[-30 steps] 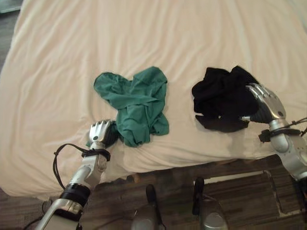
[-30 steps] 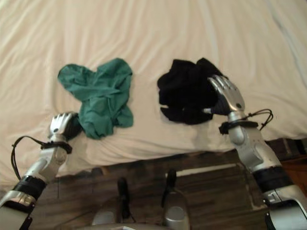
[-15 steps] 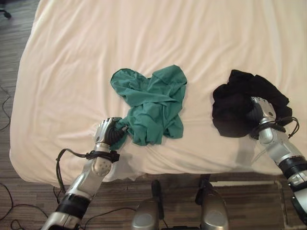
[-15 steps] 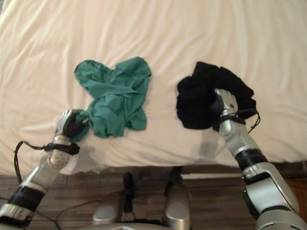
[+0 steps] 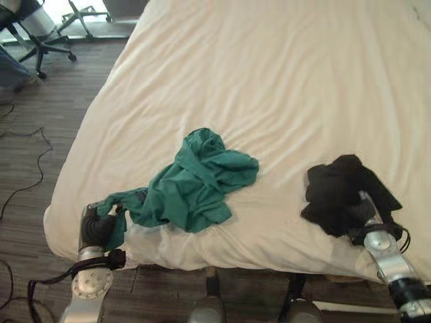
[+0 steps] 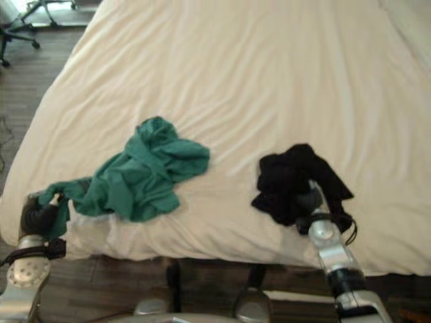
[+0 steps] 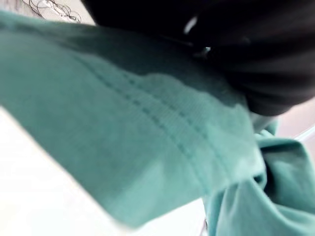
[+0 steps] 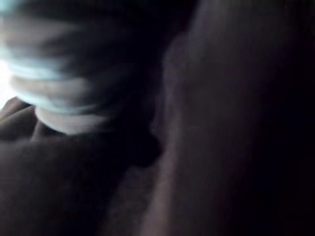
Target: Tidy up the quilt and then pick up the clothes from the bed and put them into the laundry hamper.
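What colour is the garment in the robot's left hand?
Teal green garment, clearest in the left eye view.

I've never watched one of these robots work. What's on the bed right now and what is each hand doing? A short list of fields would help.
Bed cover: cream quilt, spread flat with light wrinkles
Green garment: bunched near the bed's front edge, one end stretched off towards the corner
Left hand: at the bed's corner, curled on that green end
Black garment: crumpled heap near the front edge
Right hand: buried in the black heap, fingers hidden
Floor: office chair beside the bed

Green garment (image 5: pixel 195 185), black garment (image 5: pixel 340 192), cream quilt (image 5: pixel 269 74).
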You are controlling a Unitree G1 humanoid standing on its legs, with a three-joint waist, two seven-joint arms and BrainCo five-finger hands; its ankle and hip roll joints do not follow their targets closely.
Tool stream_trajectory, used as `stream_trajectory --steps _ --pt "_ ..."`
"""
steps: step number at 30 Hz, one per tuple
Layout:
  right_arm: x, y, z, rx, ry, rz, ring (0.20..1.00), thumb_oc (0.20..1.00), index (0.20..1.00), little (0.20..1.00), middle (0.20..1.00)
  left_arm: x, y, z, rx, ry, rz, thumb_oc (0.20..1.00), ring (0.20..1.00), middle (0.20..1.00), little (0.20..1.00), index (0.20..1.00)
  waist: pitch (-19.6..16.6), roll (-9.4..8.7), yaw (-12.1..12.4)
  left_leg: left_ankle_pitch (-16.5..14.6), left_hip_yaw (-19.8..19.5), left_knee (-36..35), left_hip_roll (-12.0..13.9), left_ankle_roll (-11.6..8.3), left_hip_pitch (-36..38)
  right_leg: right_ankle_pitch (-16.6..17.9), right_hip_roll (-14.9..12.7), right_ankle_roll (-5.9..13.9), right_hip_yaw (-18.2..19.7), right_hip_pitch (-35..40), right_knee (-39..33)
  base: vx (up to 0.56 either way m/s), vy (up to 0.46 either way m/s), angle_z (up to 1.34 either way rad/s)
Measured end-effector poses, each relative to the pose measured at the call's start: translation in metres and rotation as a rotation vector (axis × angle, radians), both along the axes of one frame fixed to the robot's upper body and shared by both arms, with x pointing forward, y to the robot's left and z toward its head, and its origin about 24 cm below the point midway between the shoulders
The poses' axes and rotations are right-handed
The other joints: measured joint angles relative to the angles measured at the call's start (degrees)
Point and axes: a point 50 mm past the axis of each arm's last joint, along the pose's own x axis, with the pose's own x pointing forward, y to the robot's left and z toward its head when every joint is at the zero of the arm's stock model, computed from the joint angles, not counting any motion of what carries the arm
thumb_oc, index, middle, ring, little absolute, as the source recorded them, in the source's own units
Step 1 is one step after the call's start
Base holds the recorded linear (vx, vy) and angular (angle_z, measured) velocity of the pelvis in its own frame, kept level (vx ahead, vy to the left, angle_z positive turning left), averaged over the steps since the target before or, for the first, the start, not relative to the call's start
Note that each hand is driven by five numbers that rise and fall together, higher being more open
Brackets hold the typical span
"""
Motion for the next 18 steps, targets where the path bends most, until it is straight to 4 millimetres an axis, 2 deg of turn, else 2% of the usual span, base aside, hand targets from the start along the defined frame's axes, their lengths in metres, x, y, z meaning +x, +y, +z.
stream_trajectory --steps 4,5,6,7,9,11,12,13,14,15,16,17,18 --pt "-0.017 0.023 -0.011 0.232 0.019 0.063 0.200 0.200 0.200 0.200 0.200 -0.018 -0.001 -0.019 -0.208 -0.032 0.122 0.200 0.200 0.200 0.200 0.200 -2.8 1.46 -0.1 -0.8 0.3 -0.8 0.7 0.44 1.5 -0.1 0.7 -0.12 0.4 1.2 -0.1 0.06 -0.008 -0.10" --pt "-0.016 0.036 -0.010 0.302 0.014 0.116 0.200 0.200 0.200 0.200 0.200 -0.022 0.000 -0.026 -0.254 -0.035 0.159 0.200 0.200 0.200 0.200 0.200 -3.0 1.51 0.0 -0.8 0.3 -0.7 1.0 0.39 1.6 -0.2 1.0 -0.15 0.4 1.4 -0.1 0.03 -0.008 -0.02" --pt "-0.015 0.041 -0.010 0.319 0.013 0.142 0.200 0.200 0.200 0.200 0.200 -0.023 0.000 -0.029 -0.270 -0.030 0.170 0.200 0.200 0.200 0.200 0.200 -3.1 1.51 0.0 -0.8 0.2 -0.7 1.1 0.39 1.6 -0.2 1.2 -0.17 0.4 1.4 -0.1 0.00 0.000 0.00" --pt "-0.013 0.059 -0.007 0.345 0.018 0.234 0.200 0.200 0.200 0.200 0.200 -0.025 0.000 -0.036 -0.289 -0.007 0.189 0.200 0.200 0.200 0.200 0.200 -3.2 1.52 0.7 -0.7 0.0 -0.6 1.4 0.35 1.6 -0.2 1.5 -0.23 0.1 1.7 -0.1 -0.02 0.000 0.07" --pt "-0.007 0.090 -0.002 0.364 0.017 0.379 0.200 0.200 0.200 0.200 0.200 -0.030 -0.005 -0.046 -0.392 -0.021 0.228 0.200 0.200 0.200 0.200 0.200 -3.3 1.44 3.2 -0.7 -0.5 -0.1 1.7 0.30 1.5 -0.2 1.6 -0.27 -0.3 2.1 -0.1 -0.09 -0.017 0.17" --pt "0.002 0.120 0.004 0.398 -0.005 0.477 0.200 0.200 0.200 0.200 0.200 -0.033 -0.015 -0.057 -0.500 -0.027 0.261 0.200 0.200 0.200 0.200 0.200 -3.4 1.69 6.8 0.2 -3.3 0.5 1.0 -0.31 0.3 -0.2 1.3 -0.30 -2.6 3.5 -0.1 -0.19 -0.014 0.59" --pt "0.004 0.124 0.005 0.407 -0.021 0.477 0.200 0.200 0.200 0.200 0.200 -0.030 -0.021 -0.060 -0.542 -0.033 0.253 0.200 0.200 0.200 0.200 0.200 -3.3 1.75 8.2 0.4 -5.3 1.3 0.5 -0.78 -1.1 -0.3 1.3 -0.19 -5.2 4.2 -0.1 -0.17 0.096 1.51" --pt "0.009 0.125 0.009 0.407 -0.042 0.471 0.200 0.200 0.200 0.200 0.200 -0.023 -0.034 -0.064 -0.589 -0.024 0.211 0.200 0.200 0.200 0.200 0.200 -3.3 1.82 9.8 0.3 -8.5 1.9 -0.1 -0.72 -3.8 -0.9 0.3 0.13 -10.3 6.0 -0.1 -0.12 0.155 2.26" --pt "0.014 0.124 0.014 0.400 -0.070 0.461 0.200 0.200 0.200 0.200 0.200 -0.018 -0.039 -0.071 -0.608 0.000 0.198 0.200 0.200 0.200 0.200 0.200 -3.2 1.33 10.0 -0.4 -5.5 1.8 1.2 0.04 -5.7 -1.1 -0.5 -0.12 -16.0 8.0 0.0 -0.06 0.122 2.45" --pt "0.016 0.124 0.017 0.400 -0.083 0.455 0.200 0.200 0.200 0.200 0.200 -0.019 -0.038 -0.074 -0.618 0.012 0.211 0.200 0.200 0.200 0.200 0.200 -3.0 0.79 10.2 -1.0 -1.4 1.6 1.8 1.05 -6.2 -1.2 -1.2 0.02 -18.8 9.0 0.3 -0.10 0.194 2.34" --pt "0.019 0.129 0.022 0.406 -0.107 0.469 0.200 0.200 0.200 0.200 0.200 -0.028 -0.031 -0.080 -0.646 0.027 0.269 0.200 0.200 0.200 0.200 0.200 -3.2 -0.84 10.0 -0.1 6.9 2.7 3.6 1.66 -6.9 -3.2 -3.1 0.35 -22.0 9.6 1.0 -0.10 0.133 1.80" --pt "0.019 0.133 0.026 0.418 -0.127 0.481 0.200 0.200 0.200 0.200 0.200 -0.032 -0.028 -0.086 -0.664 0.042 0.304 0.200 0.200 0.200 0.200 0.200 -2.7 -1.60 9.9 -1.1 13.4 4.4 5.4 2.91 -7.7 -2.9 -4.3 1.48 -24.9 11.4 2.8 -0.08 0.252 2.74" --pt "0.016 0.133 0.027 0.415 -0.135 0.480 0.200 0.200 0.200 0.200 0.200 -0.039 -0.026 -0.096 -0.696 0.073 0.348 0.200 0.200 0.200 0.200 0.200 -3.6 -1.30 6.8 0.2 22.2 9.6 8.0 3.57 -9.7 -2.8 -6.5 1.69 -29.2 14.8 6.4 0.13 0.304 2.48"
